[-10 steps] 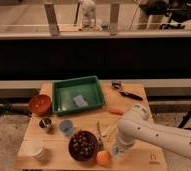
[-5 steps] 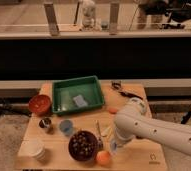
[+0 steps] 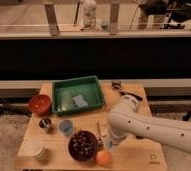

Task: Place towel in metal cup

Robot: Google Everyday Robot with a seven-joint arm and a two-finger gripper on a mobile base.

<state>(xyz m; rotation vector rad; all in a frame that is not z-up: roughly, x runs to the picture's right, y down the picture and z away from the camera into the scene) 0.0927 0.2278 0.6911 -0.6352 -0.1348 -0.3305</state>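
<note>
A white cup (image 3: 33, 149) stands at the front left corner of the wooden table (image 3: 139, 156). Behind it, near the left edge, sits a red bowl (image 3: 40, 104). Just in front of the red bowl and a bit to the right is the metal cup (image 3: 45, 123), small, dark and shiny, standing upright. Next to it on the right is a pale blue cup (image 3: 65, 126), close by but not touching. Behind these two cups lies a big green tray (image 3: 78, 84), and a small flat grey-blue cloth (image 3: 79, 100) lies inside the tray, near the middle. In front of the blue cup sits a dark round bowl (image 3: 83, 145) with dark things in it that are too blurry to name. An orange fruit (image 3: 104, 158) lies just to the right of that bowl at the front edge. The gripper (image 3: 110, 144) is low over the table, right behind the orange fruit and beside the dark bowl, well apart from the metal cup. The gripper is partly open, but I cannot tell if it holds anything. The thick white arm (image 3: 144, 125) runs from the gripper off to the right and hides part of the table. The towel is the small cloth inside the green tray. A small black thing (image 3: 123, 91) lies at the back right of the table.
</note>
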